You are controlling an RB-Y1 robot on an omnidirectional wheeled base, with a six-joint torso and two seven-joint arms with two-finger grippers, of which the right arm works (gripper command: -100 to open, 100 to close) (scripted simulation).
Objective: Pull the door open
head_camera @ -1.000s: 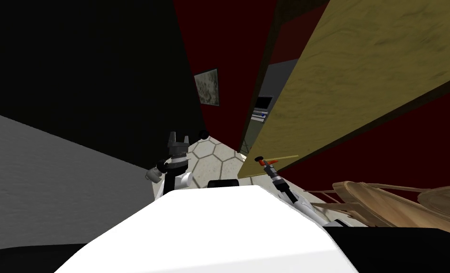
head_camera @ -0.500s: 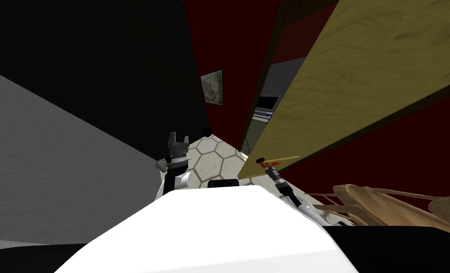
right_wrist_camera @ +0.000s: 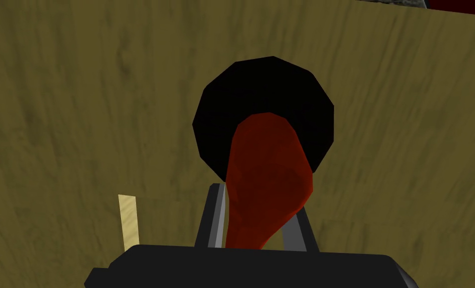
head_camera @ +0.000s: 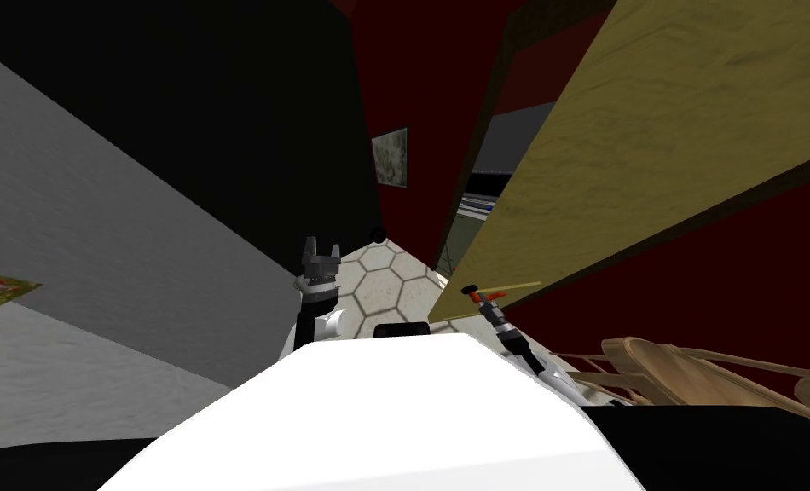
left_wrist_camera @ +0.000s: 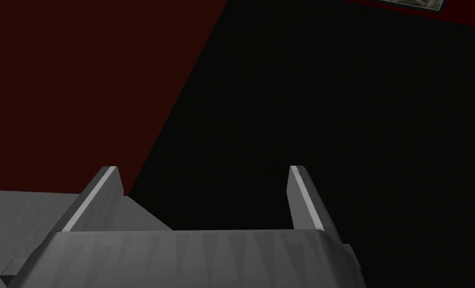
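The right gripper (right_wrist_camera: pixel 256 200) is clamped on the red door handle (right_wrist_camera: pixel 267 165). Its two fingers press the sides of the handle close to the black round plate (right_wrist_camera: pixel 221 100) that fixes it to the door. The wooden door (head_camera: pixel 650 153) stands at the robot's right. It is already partly open: a gap shows between its free edge and the dark door frame (head_camera: pixel 480 128). The task looks about half done.

To do this step well, I think the pull must follow the arc of the door and not a straight line. The wrist should turn with the handle, so that the fingers do not twist against it. The grip sits near the root of the handle, which seems good, because there the fingers are less likely to slip off. The base should move back together with the arm, else the elbow may fold too much.

A wooden chair (head_camera: pixel 676 375) stands near the robot's right side, and it could block the way behind. The left gripper (left_wrist_camera: pixel 202 170) hangs over the hexagon floor tiles (head_camera: pixel 378 285) with its fingers apart and nothing between them. It should stay out of the door's path.
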